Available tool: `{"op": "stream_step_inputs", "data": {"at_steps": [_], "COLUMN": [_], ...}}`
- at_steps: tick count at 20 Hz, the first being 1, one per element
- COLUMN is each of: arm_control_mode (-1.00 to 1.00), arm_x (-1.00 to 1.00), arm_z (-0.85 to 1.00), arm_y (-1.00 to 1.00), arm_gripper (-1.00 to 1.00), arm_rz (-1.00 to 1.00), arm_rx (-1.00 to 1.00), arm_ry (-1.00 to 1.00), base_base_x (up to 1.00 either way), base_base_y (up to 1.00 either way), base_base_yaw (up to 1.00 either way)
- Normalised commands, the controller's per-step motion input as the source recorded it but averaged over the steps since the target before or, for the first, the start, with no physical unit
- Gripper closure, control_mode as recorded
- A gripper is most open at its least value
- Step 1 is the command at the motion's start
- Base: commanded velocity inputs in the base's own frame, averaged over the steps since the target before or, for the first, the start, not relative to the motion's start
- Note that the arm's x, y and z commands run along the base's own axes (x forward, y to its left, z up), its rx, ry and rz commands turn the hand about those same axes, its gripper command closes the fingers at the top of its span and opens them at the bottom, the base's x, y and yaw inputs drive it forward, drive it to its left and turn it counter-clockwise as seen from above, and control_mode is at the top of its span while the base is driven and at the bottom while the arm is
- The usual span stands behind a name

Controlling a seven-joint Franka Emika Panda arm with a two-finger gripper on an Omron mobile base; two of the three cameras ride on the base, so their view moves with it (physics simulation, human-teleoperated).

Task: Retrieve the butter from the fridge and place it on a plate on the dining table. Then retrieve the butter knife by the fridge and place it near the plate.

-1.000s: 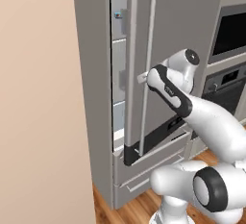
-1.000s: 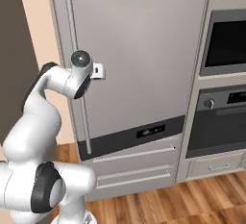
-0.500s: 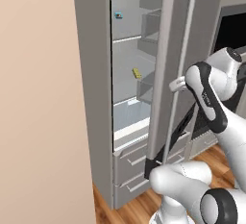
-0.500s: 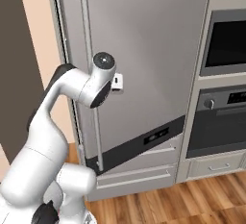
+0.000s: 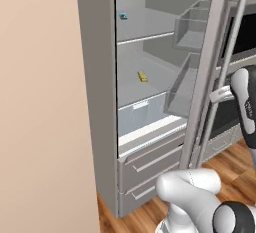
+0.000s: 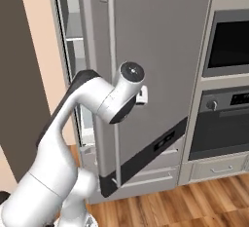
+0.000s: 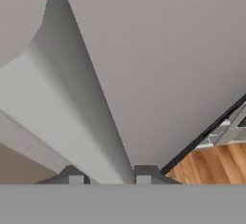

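Gripper [image 7: 106,176] nearly closed on fridge [image 5: 97,77] door handle [image 5: 227,67]. Butter [image 5: 143,76] sits on mid shelf, inside and left of hand, long axis running front-back.

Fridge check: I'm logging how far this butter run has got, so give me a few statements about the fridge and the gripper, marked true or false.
1. The fridge door stands open. True.
2. The butter lies on a shelf inside the fridge. True.
3. The gripper is holding the butter. False: its fingers sit on either side of the door's bar handle; the butter is untouched.
4. A small blue packet sits on a shelf above the butter. True.
5. The lower drawers are pulled out. False: they are shut.
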Motion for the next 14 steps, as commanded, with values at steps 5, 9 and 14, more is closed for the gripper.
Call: {"op": "stream_step_inputs", "data": {"at_steps": [5, 9, 14], "arm_control_mode": [-1.00, -1.00, -1.00], "arm_x": [-0.40, -0.01, -0.43], "arm_z": [0.00, 0.00, 0.00], "arm_y": [-0.83, -0.64, -0.65], "arm_gripper": [-1.00, -1.00, -1.00], "arm_rz": [0.00, 0.01, -0.15], "arm_rx": [0.00, 0.00, -0.12], "arm_ry": [-0.05, -0.03, 0.06], "base_base_x": [0.00, 0.00, 0.00], "base_base_y": [0.00, 0.00, 0.00], "base_base_yaw": [0.00, 0.00, 0.00]}}
